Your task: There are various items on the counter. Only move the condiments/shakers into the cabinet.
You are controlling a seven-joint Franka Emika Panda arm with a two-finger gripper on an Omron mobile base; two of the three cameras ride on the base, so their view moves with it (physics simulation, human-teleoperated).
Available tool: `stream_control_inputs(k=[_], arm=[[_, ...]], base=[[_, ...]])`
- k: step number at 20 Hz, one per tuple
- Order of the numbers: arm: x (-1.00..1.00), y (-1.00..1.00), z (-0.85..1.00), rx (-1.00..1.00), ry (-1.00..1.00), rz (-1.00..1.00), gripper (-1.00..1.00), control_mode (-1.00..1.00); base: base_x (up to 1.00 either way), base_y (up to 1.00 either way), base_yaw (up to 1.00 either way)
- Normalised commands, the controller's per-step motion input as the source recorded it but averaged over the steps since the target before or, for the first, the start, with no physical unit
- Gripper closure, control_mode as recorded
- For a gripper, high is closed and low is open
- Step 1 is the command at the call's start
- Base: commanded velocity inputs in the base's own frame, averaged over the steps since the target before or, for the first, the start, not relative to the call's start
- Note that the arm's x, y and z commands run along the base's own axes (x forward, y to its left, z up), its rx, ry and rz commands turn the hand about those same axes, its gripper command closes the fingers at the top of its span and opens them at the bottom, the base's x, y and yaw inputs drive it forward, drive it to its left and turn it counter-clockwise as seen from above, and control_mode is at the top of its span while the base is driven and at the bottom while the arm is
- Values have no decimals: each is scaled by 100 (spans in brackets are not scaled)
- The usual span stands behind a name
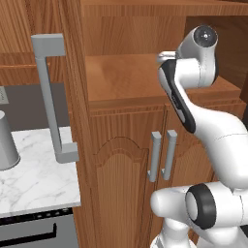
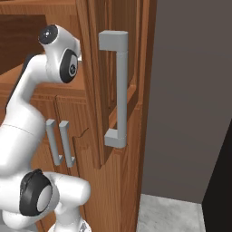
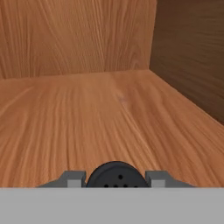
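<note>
In the hand view my gripper (image 3: 116, 178) is inside the cabinet, low over its wooden shelf (image 3: 109, 113). The round perforated top of the small black shaker (image 3: 116, 174) sits between the two grey fingertips (image 3: 73, 177), and the jaws are shut on it. The left base view shows my arm reaching onto the same shelf (image 1: 121, 77) past the open tall door, whose long grey bar handle (image 1: 51, 97) stands to the left. Another open door and handle (image 2: 118, 90) appear in the right base view. The other condiments are out of view.
The cabinet's back wall (image 3: 74, 39) and dark right side wall (image 3: 192, 52) close off the shelf. A tall grey canister (image 1: 6, 143) stands on the white marble counter (image 1: 38, 179) at far left. Low doors with paired short handles (image 1: 162, 155) are below the shelf.
</note>
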Motion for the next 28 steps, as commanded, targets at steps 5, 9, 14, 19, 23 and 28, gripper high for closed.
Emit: stream_control_inputs(k=[5, 9, 14, 19, 23, 28], arm=[[20, 0, -17, 0, 13, 0, -100, -100], [11, 0, -11, 0, 3, 0, -100, -100], [12, 0, 0, 0, -1, 3, -100, -100], [-25, -5, 1, 0, -16, 2, -100, -100], [-79, -1, 6, 0, -32, 3, -100, -100], [-96, 0, 2, 0, -21, 3, -100, -100]], base=[[0, 0, 0], [0, 0, 0], [0, 0, 0], [0, 0, 0], [0, 0, 0], [0, 0, 0]])
